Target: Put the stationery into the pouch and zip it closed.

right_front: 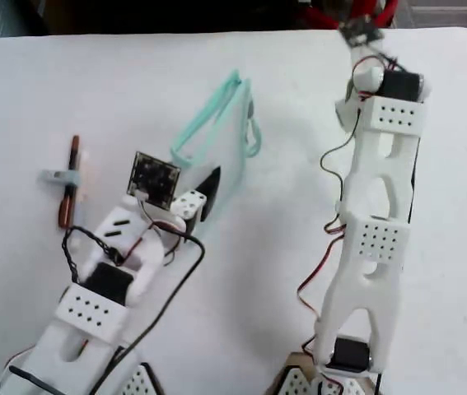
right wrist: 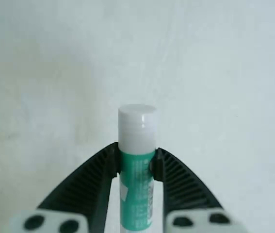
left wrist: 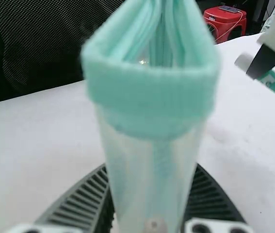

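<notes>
Left gripper (left wrist: pixel 151 194) clamps soft translucent pouch (left wrist: pixel 152 102); right gripper (right wrist: pixel 136 162) clasps cylindrical glue stick (right wrist: pixel 136 121)

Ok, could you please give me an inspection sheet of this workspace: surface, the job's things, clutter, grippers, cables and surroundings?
surface: white table, no marks or spills seen.
job's things: clear pouch with mint edging, mouth open; glue stick, white cap, green body; brown pen lying flat away from the pouch, a pale blue piece across it.
clutter: nothing seen.
grippers: left gripper shut on the pouch's end; right gripper shut on the glue stick, apart from the pouch.
cables: black cable looping behind the left gripper; red and black wires hanging in loose loops.
surroundings: black mesh chair back and a red object beyond the table.
</notes>
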Controlling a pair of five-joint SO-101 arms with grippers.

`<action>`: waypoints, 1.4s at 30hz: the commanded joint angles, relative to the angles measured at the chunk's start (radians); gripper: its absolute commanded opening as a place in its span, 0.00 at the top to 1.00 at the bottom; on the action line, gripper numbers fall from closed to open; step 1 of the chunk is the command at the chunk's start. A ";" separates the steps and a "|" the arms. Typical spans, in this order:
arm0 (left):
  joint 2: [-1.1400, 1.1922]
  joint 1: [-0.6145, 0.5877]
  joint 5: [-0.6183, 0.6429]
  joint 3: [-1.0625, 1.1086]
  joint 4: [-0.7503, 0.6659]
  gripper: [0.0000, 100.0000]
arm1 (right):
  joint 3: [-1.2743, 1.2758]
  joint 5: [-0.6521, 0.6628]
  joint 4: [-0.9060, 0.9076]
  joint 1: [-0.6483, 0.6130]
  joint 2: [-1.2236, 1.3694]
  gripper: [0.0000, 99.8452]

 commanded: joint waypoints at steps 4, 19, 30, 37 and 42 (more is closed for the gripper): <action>-0.010 -0.007 0.008 -0.012 -0.028 0.82 | 0.167 -0.037 0.007 -0.064 -0.367 0.98; -0.005 -0.004 0.011 -0.011 -0.028 0.82 | 0.539 -0.322 -0.193 -0.700 -1.147 0.98; -0.007 -0.007 0.012 -0.011 -0.028 0.82 | 0.717 -0.537 -0.380 -0.745 -1.066 0.98; -0.008 -0.007 0.012 -0.011 -0.028 0.82 | 0.948 -0.534 -0.539 -0.659 -1.061 0.98; -0.008 -0.007 0.014 -0.011 -0.028 0.82 | 1.043 -0.537 -0.564 -0.657 -1.063 0.98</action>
